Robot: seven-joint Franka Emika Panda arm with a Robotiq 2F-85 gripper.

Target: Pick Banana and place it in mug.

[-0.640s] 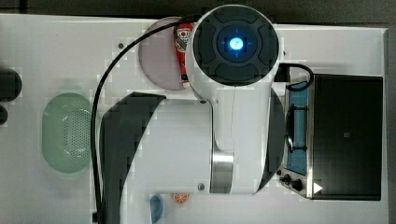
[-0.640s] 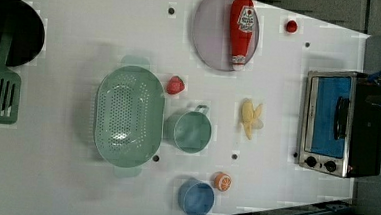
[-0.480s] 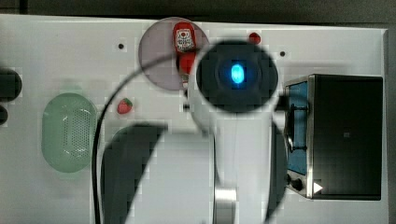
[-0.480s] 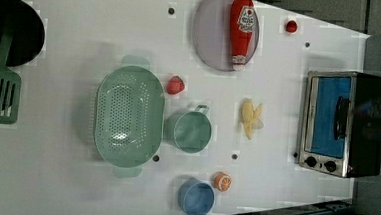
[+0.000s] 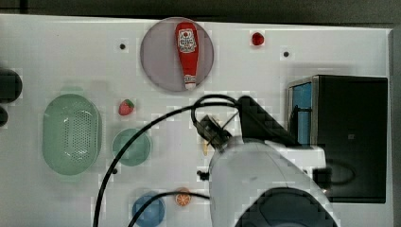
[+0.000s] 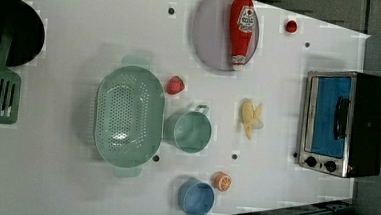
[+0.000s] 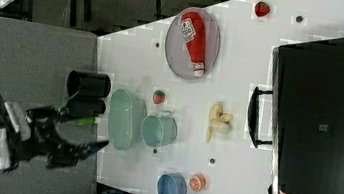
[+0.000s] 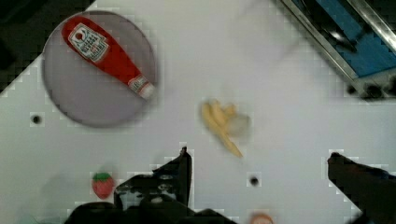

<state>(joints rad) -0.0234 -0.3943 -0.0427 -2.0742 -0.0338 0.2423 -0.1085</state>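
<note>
One small pale yellow lumpy toy banana [image 6: 251, 118] lies flat on the white table [image 6: 63, 190]. In the left view it sits between the small round mint-green mug [image 6: 191, 131] on its left and the silver toaster oven with a blue door [image 6: 342, 123] on its right. The banana and the mug are apart, and nothing is inside the mug.

The black gripper [image 8: 259, 175] hangs above the table with its two fingers [image 8: 177, 170] spread wide, and it holds nothing. In the wrist view the banana [image 8: 223, 123] lies on the table just past the fingertips, not touching them.

In the left view, a big oval green basket with holes [image 6: 128, 115] stands just left of the mug. A red toy strawberry [image 6: 175, 84] lies near both. A red ketchup bottle [image 6: 242, 30] lies on a round grey plate [image 6: 210, 36]. A round blue cup [image 6: 196, 198] and a round orange slice [image 6: 222, 181] sit side by side.
</note>
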